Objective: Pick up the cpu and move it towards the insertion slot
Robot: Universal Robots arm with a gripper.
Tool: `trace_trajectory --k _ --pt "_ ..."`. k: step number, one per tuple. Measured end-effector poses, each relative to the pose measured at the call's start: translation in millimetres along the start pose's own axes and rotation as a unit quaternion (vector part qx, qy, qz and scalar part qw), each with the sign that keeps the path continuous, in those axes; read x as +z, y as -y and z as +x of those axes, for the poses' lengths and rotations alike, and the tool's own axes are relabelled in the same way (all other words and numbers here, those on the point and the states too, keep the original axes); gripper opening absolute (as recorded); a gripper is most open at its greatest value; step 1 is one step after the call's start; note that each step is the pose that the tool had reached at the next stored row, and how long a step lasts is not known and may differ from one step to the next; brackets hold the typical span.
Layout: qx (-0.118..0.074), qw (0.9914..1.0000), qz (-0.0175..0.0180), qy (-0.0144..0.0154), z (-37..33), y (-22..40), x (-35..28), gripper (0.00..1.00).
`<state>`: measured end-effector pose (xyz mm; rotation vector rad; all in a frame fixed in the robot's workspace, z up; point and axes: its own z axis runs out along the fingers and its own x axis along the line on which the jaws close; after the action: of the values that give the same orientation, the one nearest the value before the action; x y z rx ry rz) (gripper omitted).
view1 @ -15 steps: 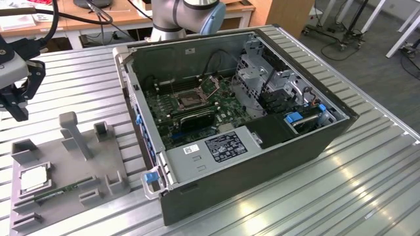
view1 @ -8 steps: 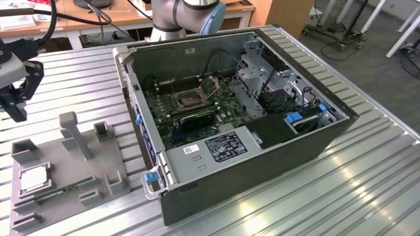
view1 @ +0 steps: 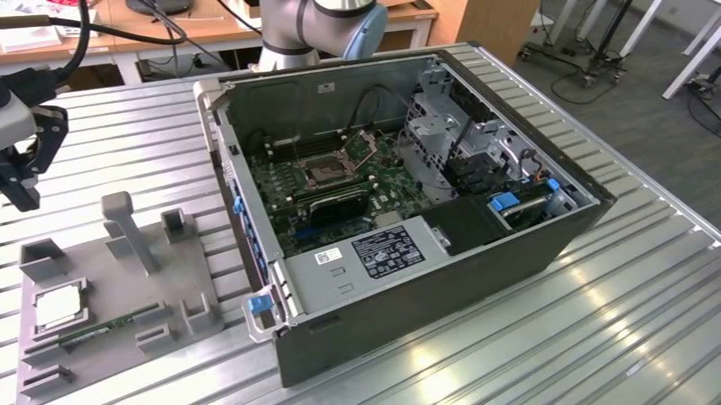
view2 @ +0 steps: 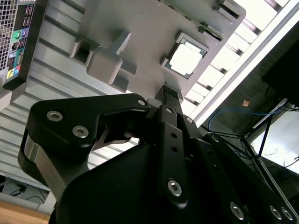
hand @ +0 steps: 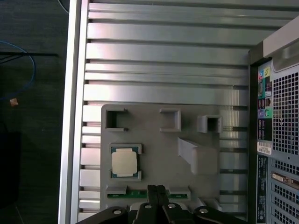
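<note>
My claw (hand: 156, 188) is pressed together, its two black fingertips (hand: 161, 189) meeting along a thin seam with nothing between them; the second wrist view shows the same closed pair (view2: 169, 90). I hang over the grey holder plate (view1: 135, 283) that lies on the ribbed metal worktop (view1: 541, 337), and in the exterior view my claw (view1: 23, 194) sits at that view's left edge, above the plate and clear of it. The cpu (hand: 124, 162) lies flat in its square nest on the plate, shiny top up, pale rim showing at two sides, and I am not touching it. In the first wrist view my tips appear just beside it, lined up over the long green memory stick (hand: 140, 193) that rests in a groove next to the nest. The second wrist view shows the cpu (view2: 186, 59) bright and square just beyond my tips. In the exterior view the cpu (view1: 62, 305) sits near the plate's corner at that view's left, with the memory stick (view1: 107, 329) beside it. The insertion slot (view1: 327, 171) is well apart from there, on the green board inside the open computer case (view1: 451, 278), which lies on its side on the worktop to the exterior view's right of the plate. The slot shows a silver frame around a dark middle.
</note>
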<state>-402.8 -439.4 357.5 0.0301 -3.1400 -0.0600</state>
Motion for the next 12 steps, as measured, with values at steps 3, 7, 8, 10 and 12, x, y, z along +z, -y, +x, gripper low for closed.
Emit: trace_trajectory --k 3,7,8,10,12 --pt "0.000 1.00000 0.0000 0.0000 0.1 0.0 0.0 0.11" --pt "0.000 1.00000 0.0000 0.0000 0.2 0.0 0.0 0.11" --pt "0.000 1.00000 0.0000 0.0000 0.2 0.0 0.0 0.11" --pt "0.000 1.00000 0.0000 0.0000 0.3 0.0 0.0 0.11" --pt "0.000 1.00000 0.0000 0.0000 0.7 0.0 0.0 0.11"
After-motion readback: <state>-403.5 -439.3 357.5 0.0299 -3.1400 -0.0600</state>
